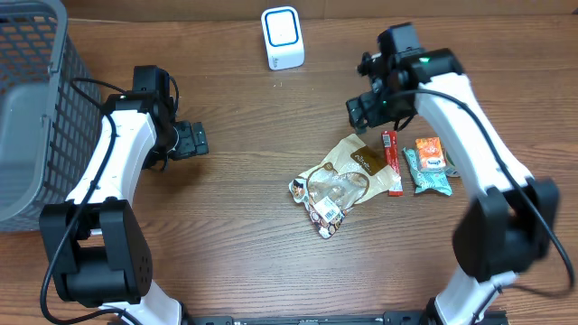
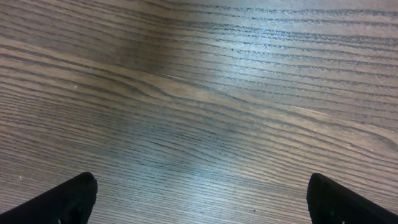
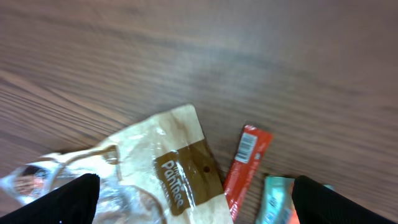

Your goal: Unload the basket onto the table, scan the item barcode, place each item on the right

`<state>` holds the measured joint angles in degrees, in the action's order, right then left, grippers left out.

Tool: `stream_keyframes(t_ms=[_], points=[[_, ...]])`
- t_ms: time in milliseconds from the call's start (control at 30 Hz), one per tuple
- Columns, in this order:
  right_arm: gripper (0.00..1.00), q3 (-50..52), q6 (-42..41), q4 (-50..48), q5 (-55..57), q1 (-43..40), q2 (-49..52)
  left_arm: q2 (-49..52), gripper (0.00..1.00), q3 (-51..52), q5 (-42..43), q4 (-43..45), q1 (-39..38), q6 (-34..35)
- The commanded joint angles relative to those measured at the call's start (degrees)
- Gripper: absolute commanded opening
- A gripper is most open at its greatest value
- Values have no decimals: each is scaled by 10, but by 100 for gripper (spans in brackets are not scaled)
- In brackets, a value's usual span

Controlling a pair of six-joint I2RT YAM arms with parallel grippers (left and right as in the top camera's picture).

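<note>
Overhead: snack items lying mid-table, right of centre: tan pouch [image 1: 340,177], red stick packet [image 1: 391,162] just beside it, teal packet [image 1: 427,172] and small orange packet [image 1: 430,151] further right; white barcode scanner [image 1: 282,37] upright at the far edge, well apart from them; grey basket [image 1: 29,108] at the left. Right gripper [image 1: 366,110] hovering just beyond the pouch's top, wide open, empty. Left gripper [image 1: 191,140] over bare wood [image 1: 235,226], likewise open and empty. Left wrist: only wood grain between two spread fingertips [image 2: 59,202], touching nothing. Right wrist: pouch, red stick packet [image 3: 246,167] showing a barcode at its upper end, teal packet at the frame edge; fingertips [image 3: 59,202] spread wide, clear of all. Probably best to descend squarely over one narrow item, pinch across its short width, keep the barcode uncovered, then present that face toward the scanner.
</note>
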<state>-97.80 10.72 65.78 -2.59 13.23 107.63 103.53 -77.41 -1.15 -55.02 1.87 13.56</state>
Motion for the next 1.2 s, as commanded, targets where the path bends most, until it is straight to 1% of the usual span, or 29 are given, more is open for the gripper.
stream_keyframes(t_ms=[0, 633, 800, 933, 1033, 1167], points=[[100, -3, -2, -2, 0, 2, -111, 3, 100, -7, -4, 0, -1, -2], [100, -3, -2, -1, 1, 2, -442, 3, 100, -7, -4, 0, -1, -2], [100, 3, -1, 26, -1, 2, -545, 3, 100, -7, -4, 0, -1, -2], [100, 49, -1, 21, -1, 2, -639, 3, 100, -7, -4, 0, -1, -3], [100, 121, -2, 9, -1, 2, -729, 3, 100, -7, -4, 0, -1, -2], [100, 218, -2, -10, -1, 1, -825, 3, 100, -7, -4, 0, -1, -2]])
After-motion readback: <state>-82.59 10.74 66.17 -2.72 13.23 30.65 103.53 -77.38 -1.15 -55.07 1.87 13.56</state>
